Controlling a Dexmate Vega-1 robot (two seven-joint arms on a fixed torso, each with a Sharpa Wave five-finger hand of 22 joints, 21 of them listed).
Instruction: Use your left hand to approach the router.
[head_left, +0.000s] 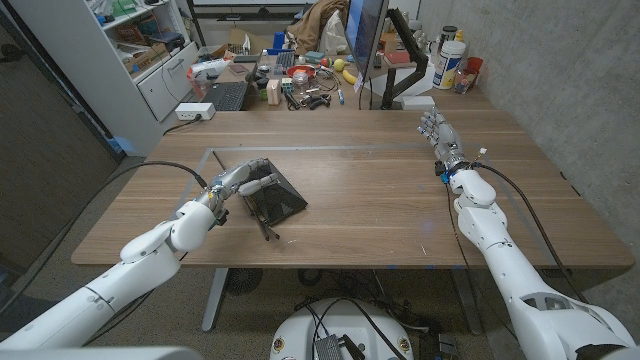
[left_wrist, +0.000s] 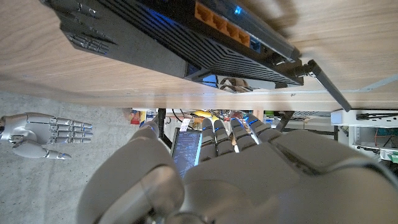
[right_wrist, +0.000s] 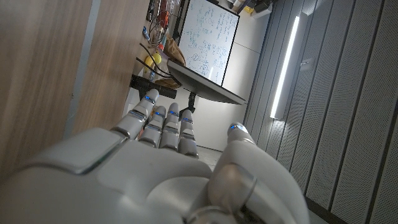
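Left hand (head_left: 238, 182) hovers, fingers spread and empty, right over the flat black plastic router (head_left: 272, 198) near the wooden table's (head_left: 380, 210) front-left; any lower risks shoving it or snagging its antennas.

router (head_left: 272, 197): black | table (head_left: 380, 180): brown woodgrain | left hand (head_left: 240, 181): silver-grey
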